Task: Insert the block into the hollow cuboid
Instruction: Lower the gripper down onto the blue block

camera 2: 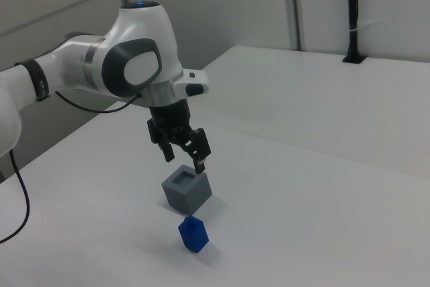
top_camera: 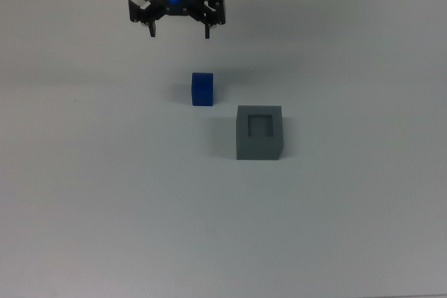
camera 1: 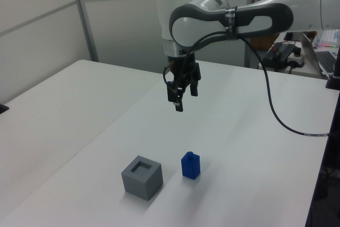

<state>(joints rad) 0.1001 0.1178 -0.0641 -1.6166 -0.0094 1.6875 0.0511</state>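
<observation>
Cuboid (top_camera: 259, 132) sits nearest in the top view, a dark-grey box on the white table (top_camera: 105, 193), its square recess facing up and holding nothing. In the top view the block (top_camera: 202, 89) stands a little farther back and to the top view's left of it, near but not touching; in the left view the block is just right of the cuboid, and in the right view it lies nearer the camera than the cuboid. The block is upright on the table, free on all sides.

Judged from its plain, sharp-edged shape, the block is probably a light, rigid piece that will not deform under a squeeze. Its smooth faces could slip if pinched off-centre, so the best hold is likely across two opposite side faces, around mid-height or a little above, leaving the lower part clear to enter the recess. The recess looks only somewhat wider than the block, so the block will probably need to go in square and upright.

Farthest back in the top view, the gripper (top_camera: 179, 31) hangs above the table, well apart from both things, pointing down. Its fingers are spread with a clear gap between them and nothing is held. The pick has not yet begun.
</observation>
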